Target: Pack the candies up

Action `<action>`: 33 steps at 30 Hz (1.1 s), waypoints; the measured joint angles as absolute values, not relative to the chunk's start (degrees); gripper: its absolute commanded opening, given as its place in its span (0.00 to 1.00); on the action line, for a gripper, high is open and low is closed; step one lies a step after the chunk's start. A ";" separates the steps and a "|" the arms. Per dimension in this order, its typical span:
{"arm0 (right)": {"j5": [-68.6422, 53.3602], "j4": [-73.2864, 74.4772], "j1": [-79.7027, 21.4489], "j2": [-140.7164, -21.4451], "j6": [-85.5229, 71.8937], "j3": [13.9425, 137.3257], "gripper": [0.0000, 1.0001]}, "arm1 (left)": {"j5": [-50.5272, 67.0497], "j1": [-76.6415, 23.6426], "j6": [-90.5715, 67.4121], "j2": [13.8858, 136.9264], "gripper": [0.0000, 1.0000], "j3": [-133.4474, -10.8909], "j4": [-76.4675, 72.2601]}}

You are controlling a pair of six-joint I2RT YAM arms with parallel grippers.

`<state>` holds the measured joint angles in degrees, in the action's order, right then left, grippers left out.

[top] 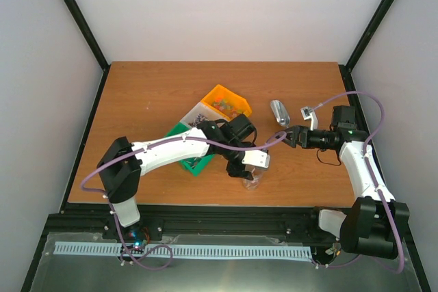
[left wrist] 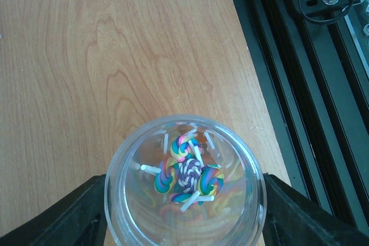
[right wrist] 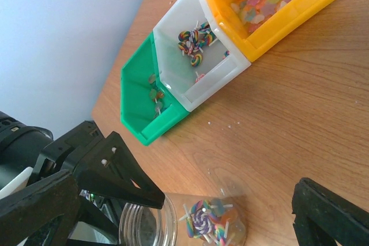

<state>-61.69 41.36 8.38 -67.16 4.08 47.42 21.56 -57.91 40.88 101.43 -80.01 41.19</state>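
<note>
Gripping the clear jar (left wrist: 138,211), the left gripper (left wrist: 185,218) holds a few candies (left wrist: 187,177) already packed inside; more lie in the bins (right wrist: 216,76), and the right gripper (top: 291,136) gapes wide, empty

left arm (top: 171,150) reached to its right, wrist bent downward, left gripper (top: 250,174) clamped around a clear jar (left wrist: 144,200). right arm (top: 363,169) stretched left, right gripper (top: 290,136) spread wide, holding nothing.

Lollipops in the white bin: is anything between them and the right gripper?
Yes. The clear jar, clamped by the left gripper, stands just in front of the right gripper. Past it, the left arm's wrist lies across the way to the white bin and its lollipops.
</note>
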 measured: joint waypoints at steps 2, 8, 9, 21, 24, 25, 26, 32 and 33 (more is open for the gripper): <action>-61.69 41.36 8.38 -67.22 4.25 47.42 1.00 | 21.45 -57.56 40.91 100.79 0.49 -79.26 40.73; -61.76 41.36 8.38 -67.24 5.13 47.42 1.00 | 21.08 -54.35 41.36 99.13 0.49 -77.73 41.50; -61.78 41.34 8.40 -67.24 5.19 47.42 1.00 | 20.86 -53.82 41.60 98.80 0.49 -77.47 41.69; -63.94 37.93 8.38 -67.29 7.95 46.06 0.97 | 20.18 -48.71 44.71 95.09 0.50 -73.78 42.76; -63.83 35.27 7.70 -67.81 7.99 45.34 0.96 | 20.45 -48.64 44.86 95.09 0.50 -73.78 42.74; -63.35 33.74 6.98 -67.94 7.97 45.15 0.97 | 20.51 -48.64 44.88 95.13 0.50 -73.78 42.72; -62.72 32.18 5.91 -67.92 7.99 44.93 0.97 | 20.58 -48.64 44.91 95.20 0.50 -73.80 42.68; -55.88 22.22 -1.80 -66.02 9.93 43.33 1.00 | 20.80 -48.49 45.36 95.31 0.52 -73.78 42.59; -54.11 20.53 -2.26 -66.08 10.76 43.46 1.00 | 20.88 -48.45 45.47 95.31 0.53 -73.71 42.52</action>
